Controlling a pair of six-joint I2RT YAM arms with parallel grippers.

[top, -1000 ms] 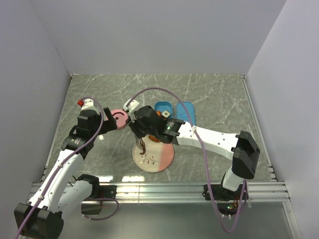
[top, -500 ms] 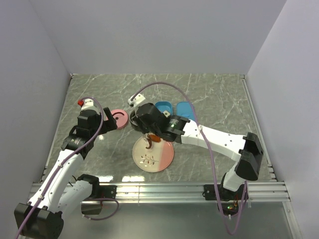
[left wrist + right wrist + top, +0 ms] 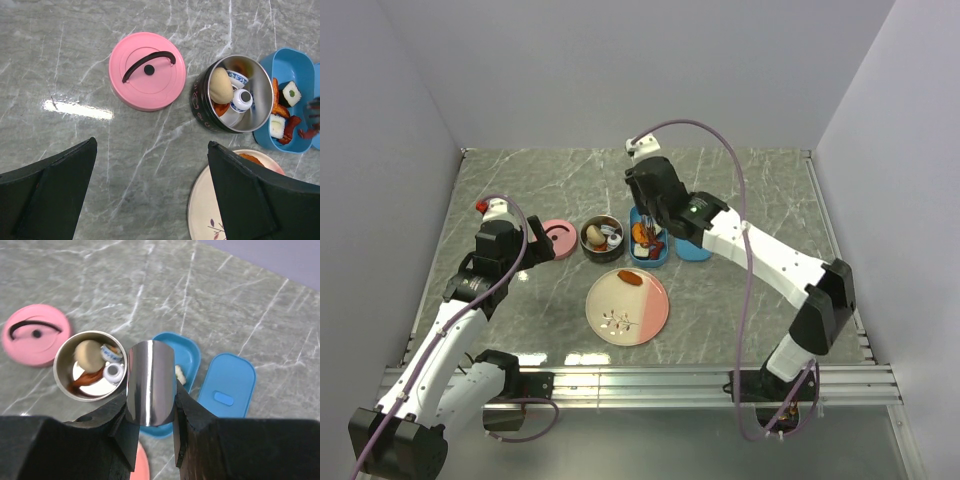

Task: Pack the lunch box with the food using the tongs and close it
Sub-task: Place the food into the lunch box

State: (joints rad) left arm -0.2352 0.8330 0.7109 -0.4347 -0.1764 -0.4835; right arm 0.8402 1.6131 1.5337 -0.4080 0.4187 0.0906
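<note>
My right gripper [image 3: 150,396] is shut on the silver tongs [image 3: 150,382] and hangs over the open blue lunch box [image 3: 661,260], the tongs' tips in view below. The lunch box [image 3: 295,146] holds white sushi squares [image 3: 291,93], orange shrimp [image 3: 276,92] and a red sausage [image 3: 293,125]. Its blue lid [image 3: 697,245] lies flat just to its right. One orange-red food piece [image 3: 629,279] lies on the pink-and-cream plate [image 3: 645,320]. My left gripper [image 3: 152,190] is open and holds nothing, over bare table left of the plate.
A round metal tin [image 3: 588,246] left of the lunch box holds a beige bun [image 3: 220,85] and small blue-and-white cups. Its pink lid [image 3: 558,238] lies farther left. Grey walls close the table on three sides.
My right arm has swung with the tongs from over the plate's far edge back and right to over the lunch box, uncovering the tin. The left arm has not moved.
</note>
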